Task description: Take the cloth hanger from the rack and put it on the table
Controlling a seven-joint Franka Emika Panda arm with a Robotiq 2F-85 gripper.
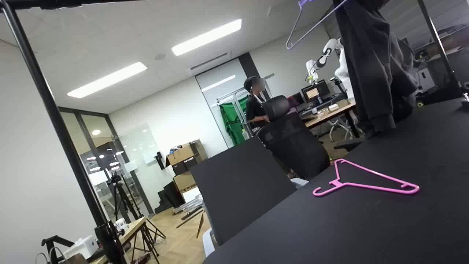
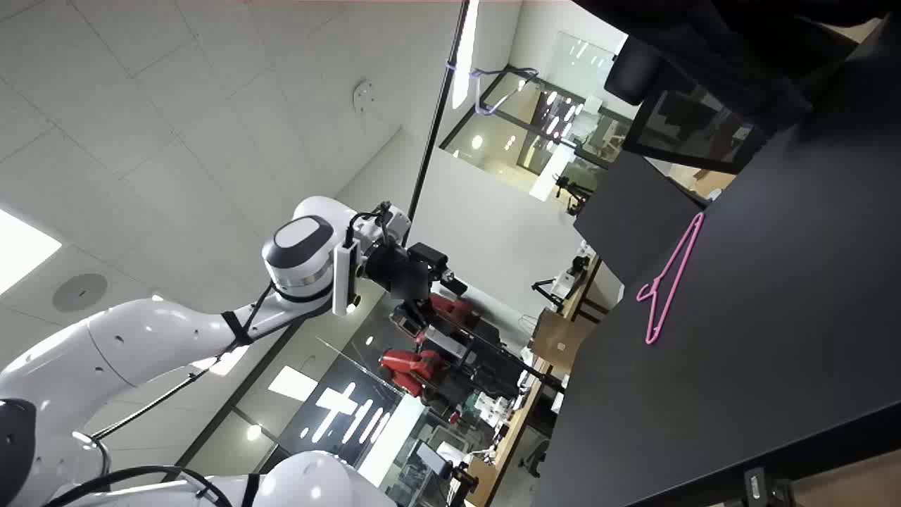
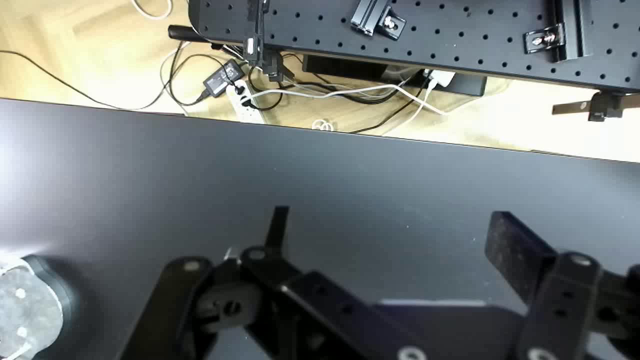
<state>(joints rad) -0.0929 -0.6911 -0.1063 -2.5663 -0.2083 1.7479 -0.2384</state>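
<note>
From the rack (image 2: 432,137) hangs a slim violet cloth hanger (image 1: 318,24).

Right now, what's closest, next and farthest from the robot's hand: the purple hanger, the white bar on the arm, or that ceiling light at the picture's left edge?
In an exterior view, from the hand:
1. White bar: mounted on the arm.
2. Purple hanger: near the top, on the rack.
3. Ceiling light: at the left edge.

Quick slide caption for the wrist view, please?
Open, empty gripper over the table; cables on the floor beyond.
</note>
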